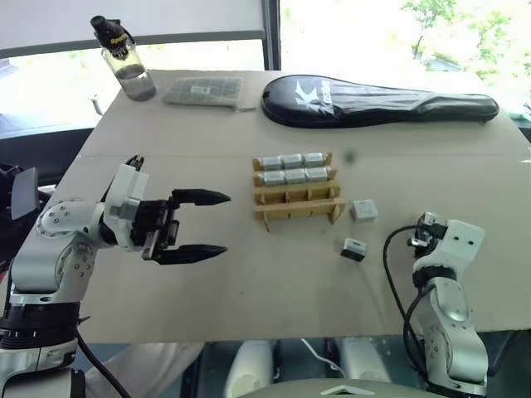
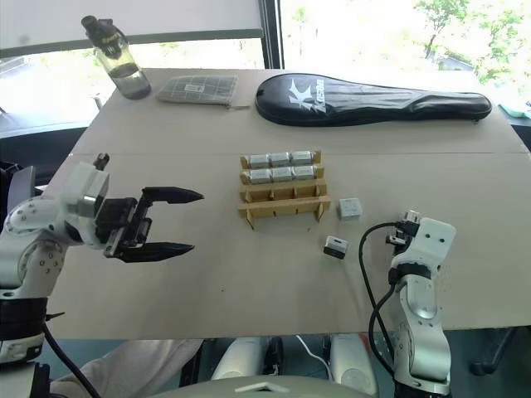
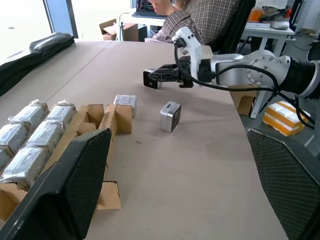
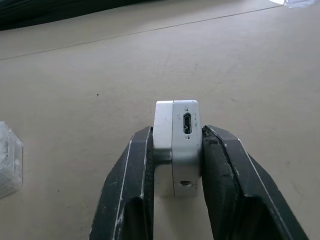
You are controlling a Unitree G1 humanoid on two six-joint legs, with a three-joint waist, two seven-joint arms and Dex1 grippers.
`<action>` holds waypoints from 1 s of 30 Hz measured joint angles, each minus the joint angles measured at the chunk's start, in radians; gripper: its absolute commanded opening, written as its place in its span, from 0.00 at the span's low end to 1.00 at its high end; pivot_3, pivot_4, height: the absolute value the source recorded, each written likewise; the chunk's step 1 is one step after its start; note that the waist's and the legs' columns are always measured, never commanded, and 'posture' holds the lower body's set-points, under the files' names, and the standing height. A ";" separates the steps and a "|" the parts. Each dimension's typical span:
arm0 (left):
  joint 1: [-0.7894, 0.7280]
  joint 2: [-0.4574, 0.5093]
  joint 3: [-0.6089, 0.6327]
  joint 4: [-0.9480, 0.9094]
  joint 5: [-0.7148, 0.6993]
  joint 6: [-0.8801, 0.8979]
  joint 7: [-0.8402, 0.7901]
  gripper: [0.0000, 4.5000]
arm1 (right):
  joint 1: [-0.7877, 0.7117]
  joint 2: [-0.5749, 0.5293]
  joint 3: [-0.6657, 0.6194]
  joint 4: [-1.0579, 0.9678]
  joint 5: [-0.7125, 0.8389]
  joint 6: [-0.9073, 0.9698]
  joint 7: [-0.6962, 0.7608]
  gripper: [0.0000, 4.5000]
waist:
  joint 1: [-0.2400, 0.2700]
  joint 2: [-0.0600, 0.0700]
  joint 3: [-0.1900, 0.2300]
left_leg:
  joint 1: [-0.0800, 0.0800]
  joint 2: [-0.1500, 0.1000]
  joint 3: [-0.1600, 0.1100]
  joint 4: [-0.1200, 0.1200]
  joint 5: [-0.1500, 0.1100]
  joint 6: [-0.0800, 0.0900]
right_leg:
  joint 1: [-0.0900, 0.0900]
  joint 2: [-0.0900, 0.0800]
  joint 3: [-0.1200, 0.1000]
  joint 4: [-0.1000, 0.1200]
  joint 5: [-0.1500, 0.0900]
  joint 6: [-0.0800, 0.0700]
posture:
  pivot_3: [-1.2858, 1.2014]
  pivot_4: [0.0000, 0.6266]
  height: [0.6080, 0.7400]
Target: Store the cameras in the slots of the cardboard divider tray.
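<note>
The left gripper (image 1: 202,223) hovers with fingers spread wide, pointing right; the right gripper (image 4: 175,145) is clamped on a camera (image 4: 177,137).

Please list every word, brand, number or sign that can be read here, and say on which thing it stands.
"K": large white logo letter on the black racket case.
Smaller white brand lettering beside it: too blurred to read.
Pattern on the flat grey packet: too small to read.
Yellow mark on the bottle cap: unreadable.
Cameras and cardboard divider tray: no text seen.

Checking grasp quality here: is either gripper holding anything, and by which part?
The right gripper pinches a camera across its two broad faces, the port edge showing between the fingers. The left gripper is open and holds nothing.
</note>
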 measured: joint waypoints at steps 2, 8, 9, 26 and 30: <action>0.000 0.000 0.000 0.000 0.000 0.000 0.000 1.00 | 0.000 -0.007 -0.001 0.000 -0.001 0.000 0.004 0.18 | 0.000 0.000 0.000 | 0.000 0.000 0.000 0.000 0.000 0.000 | 0.000 0.000 0.000 0.000 0.000 0.000 | 0.52 0.24 1.00; 0.000 0.000 0.001 0.003 0.000 0.000 0.003 1.00 | -0.028 -0.211 0.018 -0.003 0.007 -0.016 0.180 0.18 | 0.000 0.000 0.000 | 0.000 -0.001 0.002 0.000 0.000 0.000 | 0.000 0.000 0.001 0.000 0.000 0.000 | 0.52 0.24 1.00; 0.000 0.000 0.002 0.003 0.000 0.000 0.005 1.00 | -0.047 -0.243 0.019 -0.004 0.020 -0.023 0.223 0.18 | -0.002 0.000 0.001 | 0.001 -0.001 0.002 0.000 0.000 0.000 | 0.000 0.000 0.002 0.000 0.000 0.000 | 0.52 0.24 1.00; 0.175 0.006 0.126 0.012 0.052 -0.007 0.155 1.00 | -0.915 -0.404 0.359 0.608 0.237 -0.171 1.244 0.18 | -0.001 -0.005 0.005 | -0.005 0.003 0.001 0.000 0.000 0.001 | -0.008 0.005 0.002 0.005 0.003 0.003 | 0.52 0.24 1.00; 0.280 -0.012 0.208 -0.008 0.064 -0.021 0.221 1.00 | -1.034 -0.320 0.416 0.840 0.210 -0.288 1.401 0.18 | 0.002 -0.005 0.005 | -0.007 0.000 -0.001 0.000 0.000 0.001 | -0.008 -0.001 -0.002 0.004 0.003 0.003 | 0.52 0.24 1.00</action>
